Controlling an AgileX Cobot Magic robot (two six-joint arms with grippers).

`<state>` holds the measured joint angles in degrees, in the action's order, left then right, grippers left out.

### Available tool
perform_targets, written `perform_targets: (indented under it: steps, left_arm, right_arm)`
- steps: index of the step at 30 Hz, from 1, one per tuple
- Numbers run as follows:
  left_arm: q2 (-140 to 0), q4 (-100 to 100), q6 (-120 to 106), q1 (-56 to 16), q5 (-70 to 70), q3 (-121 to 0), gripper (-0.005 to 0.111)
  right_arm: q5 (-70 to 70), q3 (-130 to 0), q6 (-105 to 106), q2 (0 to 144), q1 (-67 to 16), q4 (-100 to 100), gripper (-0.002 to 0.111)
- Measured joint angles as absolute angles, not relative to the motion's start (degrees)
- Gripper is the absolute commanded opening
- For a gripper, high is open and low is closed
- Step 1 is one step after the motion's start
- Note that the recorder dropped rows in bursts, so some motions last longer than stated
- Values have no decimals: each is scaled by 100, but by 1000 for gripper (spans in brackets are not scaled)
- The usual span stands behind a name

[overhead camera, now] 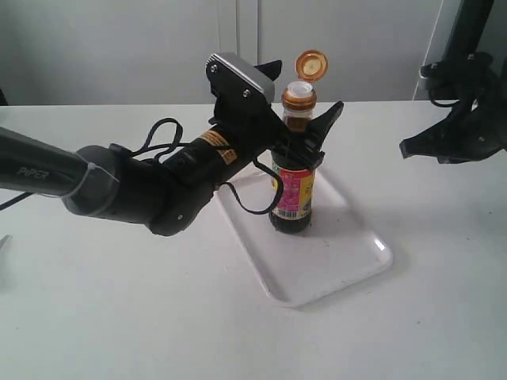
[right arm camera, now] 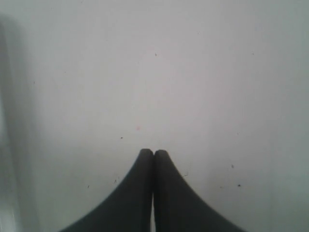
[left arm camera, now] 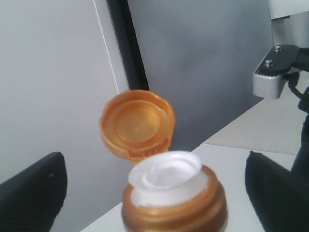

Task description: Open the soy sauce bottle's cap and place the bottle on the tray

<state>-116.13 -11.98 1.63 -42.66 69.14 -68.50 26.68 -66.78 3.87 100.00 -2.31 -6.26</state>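
Observation:
The soy sauce bottle (overhead camera: 291,194) stands upright on the white tray (overhead camera: 348,253), dark liquid inside and a pink-yellow label facing me. Its orange cap (overhead camera: 310,65) is flipped up on its hinge, and the white spout (left arm camera: 166,176) shows beneath the cap (left arm camera: 137,123). My left gripper (overhead camera: 301,99) is open around the bottle's neck, its black fingers (left arm camera: 34,188) standing apart from the bottle on both sides. My right gripper (overhead camera: 405,148) hangs shut above the table at the far right, with nothing between its fingertips (right arm camera: 154,152).
The tray lies at an angle in the middle of the white table (overhead camera: 119,317). A black cable (overhead camera: 238,198) loops from the left arm down beside the bottle. A grey wall stands behind the table.

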Motion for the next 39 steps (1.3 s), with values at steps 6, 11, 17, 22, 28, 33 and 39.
perform_targets:
  steps: [6,11,17,22,28,33,39]
  left_arm:
    - [-11382,-1223,142,-4266,6914,-6850,105]
    - [-11076,-1314,142,-4266,6914,-6850,105]
    - [-10790,-1775,142,-4266,6875,-6850,101]
    - [-10402,-2064,142,-4266,6526,-6850,74]
    - [-9936,-2084,-170,-4266,5299,-6850,9]
    - [-9309,-2064,-338,-4266,3732,-6850,0]
    - [-8668,-1081,-338,-4072,1550,-6850,0]
  right_arm:
    - [2668,-6678,396,10025,-231,-626,0]
    - [2668,-6678,396,10025,-231,-626,0]
    - [2713,-6678,396,10025,-231,-626,0]
    - [2713,-6678,396,10025,-231,-615,0]
    - [2713,-6678,396,10025,-231,-604,0]
    - [2713,-6678,396,10025,-231,-604,0]
    - [2836,-6678,512,9988,-231,-604,0]
